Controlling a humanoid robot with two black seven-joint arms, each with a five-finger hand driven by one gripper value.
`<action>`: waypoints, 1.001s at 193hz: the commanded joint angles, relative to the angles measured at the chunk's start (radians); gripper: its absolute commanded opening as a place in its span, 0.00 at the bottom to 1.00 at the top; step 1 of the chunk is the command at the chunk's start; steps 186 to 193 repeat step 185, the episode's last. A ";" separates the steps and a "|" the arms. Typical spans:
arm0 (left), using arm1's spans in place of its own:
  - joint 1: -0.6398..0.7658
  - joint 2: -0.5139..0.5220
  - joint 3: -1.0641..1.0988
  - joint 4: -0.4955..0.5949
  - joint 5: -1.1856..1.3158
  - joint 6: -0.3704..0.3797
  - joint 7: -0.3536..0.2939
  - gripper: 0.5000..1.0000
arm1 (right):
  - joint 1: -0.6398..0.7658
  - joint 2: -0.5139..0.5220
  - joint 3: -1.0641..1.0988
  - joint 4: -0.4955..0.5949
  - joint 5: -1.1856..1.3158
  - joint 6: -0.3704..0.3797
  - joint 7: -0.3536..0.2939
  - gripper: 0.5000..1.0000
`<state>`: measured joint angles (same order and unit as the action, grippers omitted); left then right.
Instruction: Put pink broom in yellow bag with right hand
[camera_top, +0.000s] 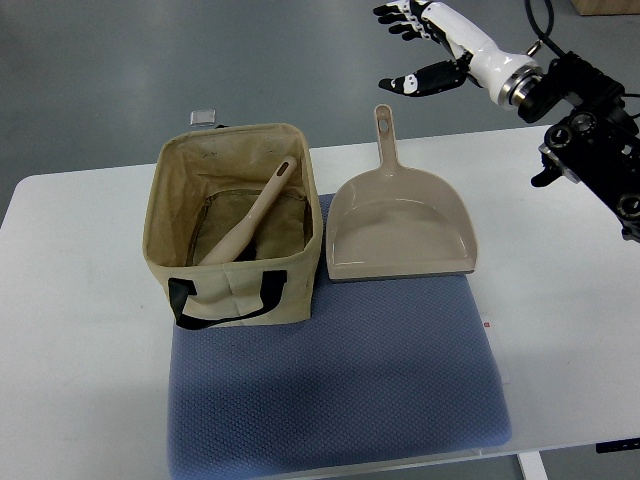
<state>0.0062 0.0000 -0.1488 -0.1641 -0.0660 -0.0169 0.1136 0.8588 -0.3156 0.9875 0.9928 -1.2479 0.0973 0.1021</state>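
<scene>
Leaning inside the yellow bag at the left centre of the frame, the pink broom is seen with its handle tip resting against the bag's far inner wall and its lower end down on the bag's floor. The bag is stood upright and open on the back left part of a blue mat, its black strap hanging over the near face. Just beside the bag's right side, a pink dustpan is laid flat, partly on the mat and partly on the white table, with its handle pointed toward the top of the frame. A small grey object is seen behind the bag at the table's far edge. The right hand is held at the upper right of the frame, beyond the table's far edge and well apart from the bag; its fingers are spread wide and nothing is grasped.
</scene>
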 joint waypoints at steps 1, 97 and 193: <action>0.000 0.000 0.000 0.000 0.000 0.000 0.000 1.00 | -0.026 0.000 0.056 -0.065 0.159 -0.004 0.002 0.70; 0.000 0.000 0.000 0.000 0.000 0.000 0.000 1.00 | -0.193 -0.002 0.152 -0.118 0.677 0.004 0.014 0.86; 0.000 0.000 0.000 0.000 0.000 0.000 0.000 1.00 | -0.280 0.087 0.191 -0.117 0.686 0.030 0.013 0.86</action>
